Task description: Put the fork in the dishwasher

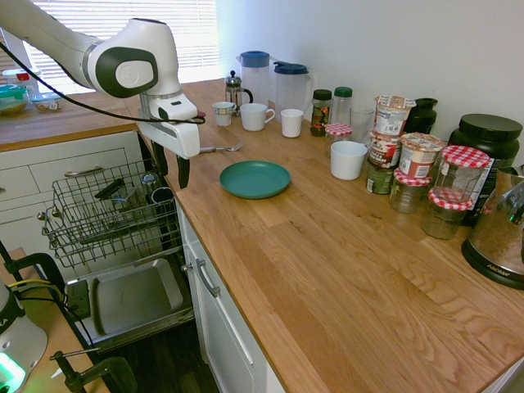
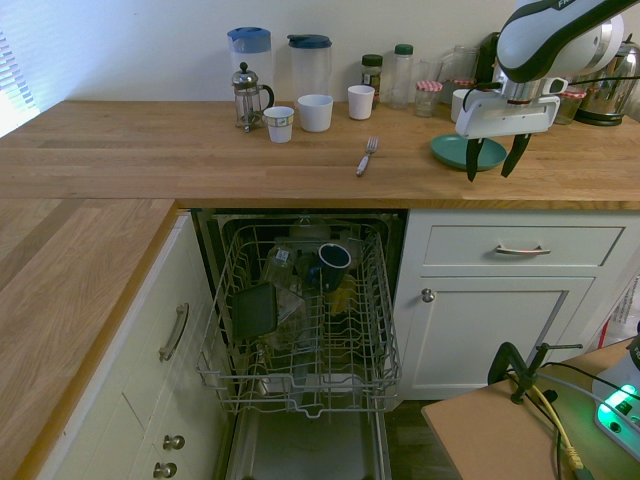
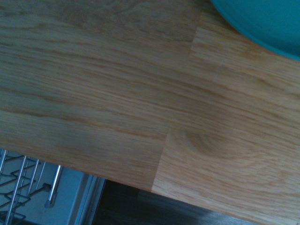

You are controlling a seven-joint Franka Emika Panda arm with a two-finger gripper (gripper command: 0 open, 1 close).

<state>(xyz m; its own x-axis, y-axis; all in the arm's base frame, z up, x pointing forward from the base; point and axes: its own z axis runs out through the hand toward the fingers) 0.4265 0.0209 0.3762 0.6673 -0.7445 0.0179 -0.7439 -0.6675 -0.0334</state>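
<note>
Step in hand: reaching for the fork; nothing is picked up so far.
Tool: the white arm's two-finger tool (image 2: 491,162) hangs pointing down over the front edge of the wooden tabletop (image 1: 344,270), fingers spread, empty.
Fork: the small shiny silver metal fork (image 2: 367,156) lies flat on the tabletop, well apart from the tool, beyond the round teal plate (image 1: 255,178).
Dishwasher: the built-in dishwasher with grey wire rack (image 2: 305,320) stands open, rack pulled out.
Next move: likely carry the tool across to the handle, descend and close on it.

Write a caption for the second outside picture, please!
Open white robot gripper hovers near the teal plate; small silver fork waits above the open dishwasher.
</note>
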